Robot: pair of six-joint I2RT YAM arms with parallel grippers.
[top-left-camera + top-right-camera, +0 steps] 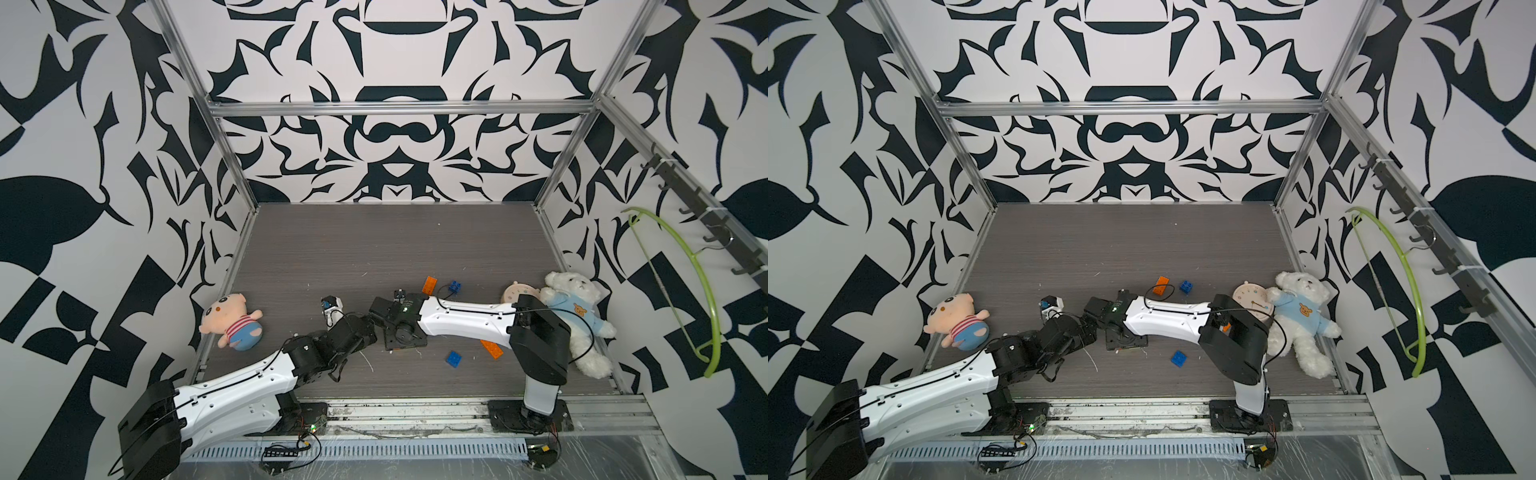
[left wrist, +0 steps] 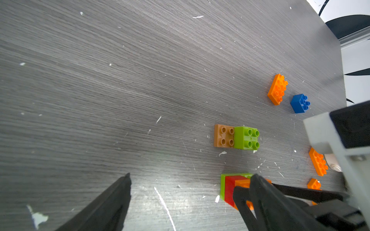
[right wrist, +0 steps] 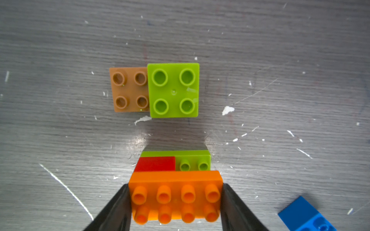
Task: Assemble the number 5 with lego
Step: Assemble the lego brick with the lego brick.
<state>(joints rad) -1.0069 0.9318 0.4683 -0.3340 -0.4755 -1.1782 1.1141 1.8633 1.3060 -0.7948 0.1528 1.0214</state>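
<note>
Right tool (image 3: 175, 186) grips orange brick (image 3: 176, 200); lime brick (image 3: 173, 90), brown brick (image 3: 129, 90) lie near.

arms (image 1: 465, 320): white shells, black joints | cables (image 1: 473, 310): black (looped)

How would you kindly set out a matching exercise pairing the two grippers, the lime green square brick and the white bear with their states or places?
1 left gripper; 2 right gripper; 3 lime green square brick; 4 white bear.
A shut on the orange brick; B touching the brown piece; C open, holding nothing; D beside the clock.
Pairs: 1-C, 2-A, 3-B, 4-D.
</note>
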